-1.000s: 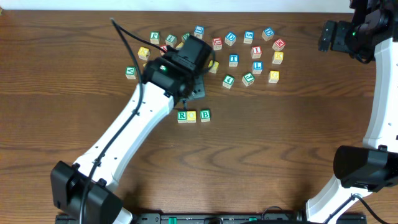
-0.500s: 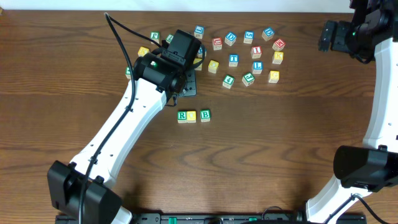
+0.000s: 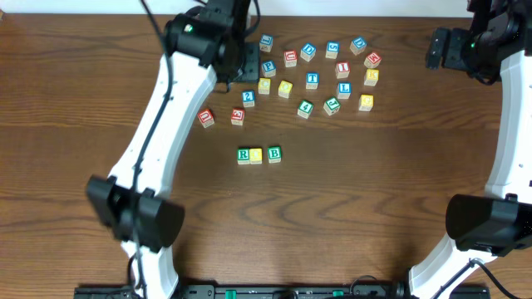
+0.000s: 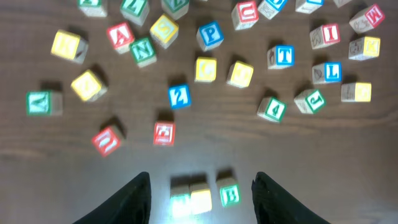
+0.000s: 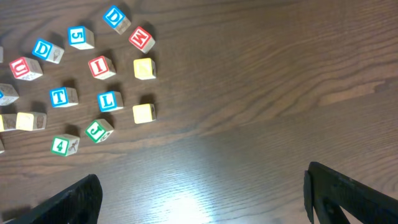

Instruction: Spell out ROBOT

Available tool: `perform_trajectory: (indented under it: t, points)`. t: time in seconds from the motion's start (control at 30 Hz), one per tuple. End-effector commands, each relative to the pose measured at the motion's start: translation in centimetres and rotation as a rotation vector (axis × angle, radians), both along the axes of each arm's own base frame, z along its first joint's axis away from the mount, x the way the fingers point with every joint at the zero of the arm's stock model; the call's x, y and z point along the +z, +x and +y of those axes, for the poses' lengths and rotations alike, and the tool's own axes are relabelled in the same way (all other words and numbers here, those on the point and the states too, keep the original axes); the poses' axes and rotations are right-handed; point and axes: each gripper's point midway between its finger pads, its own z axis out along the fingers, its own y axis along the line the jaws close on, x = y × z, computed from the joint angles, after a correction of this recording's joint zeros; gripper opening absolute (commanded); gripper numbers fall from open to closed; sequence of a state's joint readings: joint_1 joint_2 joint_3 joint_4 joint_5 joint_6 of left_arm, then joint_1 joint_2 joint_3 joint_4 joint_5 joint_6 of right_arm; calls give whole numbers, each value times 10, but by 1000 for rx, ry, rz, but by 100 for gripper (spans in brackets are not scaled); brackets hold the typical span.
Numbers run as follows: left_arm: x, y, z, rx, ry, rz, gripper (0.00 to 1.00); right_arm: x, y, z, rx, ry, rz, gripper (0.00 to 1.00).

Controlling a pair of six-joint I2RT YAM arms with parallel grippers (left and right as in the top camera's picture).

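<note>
Dark brown wood-grain table (image 3: pixel 374 208) lies under both arms, so you are working over one wide surface.

Your left gripper (image 4: pixel 201 180) hangs above the table with its jaws spread and nothing between them. In the left wrist view, a short row sits directly below the gap. The green-framed R wooden cube (image 3: pixel 243 154) touches the yellow-faced wooden cube (image 3: pixel 256 155). The green-framed B wooden cube (image 3: pixel 273 154) stands just beside that one, on the side away from the R.

Farther out from the row you see two red-lettered wooden cubes (image 3: pixel 238 117) near each other, with a blue-framed cube marked 2 (image 3: pixel 248 97) beyond them. Past those, the loose scatter of cubes spreads along the far side of the table. The blue-framed T wooden cube (image 3: pixel 312 80) rests in that scatter, face up and well apart from the row. Two loose yellow-faced cubes (image 3: pixel 285 88) lie to its left; you cannot read their letters.

Your right gripper (image 5: pixel 202 174) is held off at the right edge of the table. Its jaws stand wide apart and empty, and only bare wood shows beneath them.
</note>
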State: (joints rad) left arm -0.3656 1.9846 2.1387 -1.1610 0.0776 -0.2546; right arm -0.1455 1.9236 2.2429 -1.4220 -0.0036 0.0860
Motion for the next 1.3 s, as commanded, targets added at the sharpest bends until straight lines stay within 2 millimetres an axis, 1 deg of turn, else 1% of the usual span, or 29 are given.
perform_trajectory:
  t: [0.0, 0.17, 0.27, 0.33, 0.43, 0.53, 0.67, 0.73, 0.83, 0.93, 1.0, 1.1, 1.27]
  points:
    - [-13, 32, -7, -23, 17, -27, 52, 0, -1, -1, 8, -6, 2, 99]
    - [-37, 58, -9, -15, 56, -59, 56, 0, -1, -2, 8, -6, 2, 99]
    - [-49, 65, -10, -11, 65, -56, 56, 0, -1, -2, 8, -6, 2, 99]
    - [-56, 70, -16, -21, 64, -61, 57, 0, -1, -1, 8, -6, 2, 99]
    - [-70, 71, -29, -58, 75, -56, 58, 0, -1, -1, 8, -6, 2, 99]
    - [-94, 67, -49, -150, 114, -33, 59, 0, -1, -2, 8, -6, 2, 99]
    - [-124, 62, -68, -262, 163, -3, 59, 0, -1, -2, 8, -6, 2, 99]
    - [-137, 62, -77, -307, 178, -5, 59, 0, -1, -2, 8, -6, 2, 99]
    - [-148, 67, -85, -326, 181, -17, 59, 0, -1, -2, 8, -6, 2, 99]
    - [-149, 74, -89, -323, 171, -45, 59, 0, -1, -2, 8, -6, 2, 99]
    - [-152, 79, -92, -323, 164, -63, 59, 0, -1, -1, 8, -6, 2, 99]
    - [-162, 83, -98, -328, 163, -69, 59, 0, -1, -1, 8, -6, 2, 99]
    - [-187, 83, -101, -334, 171, -45, 59, 0, -1, -1, 8, -6, 2, 99]
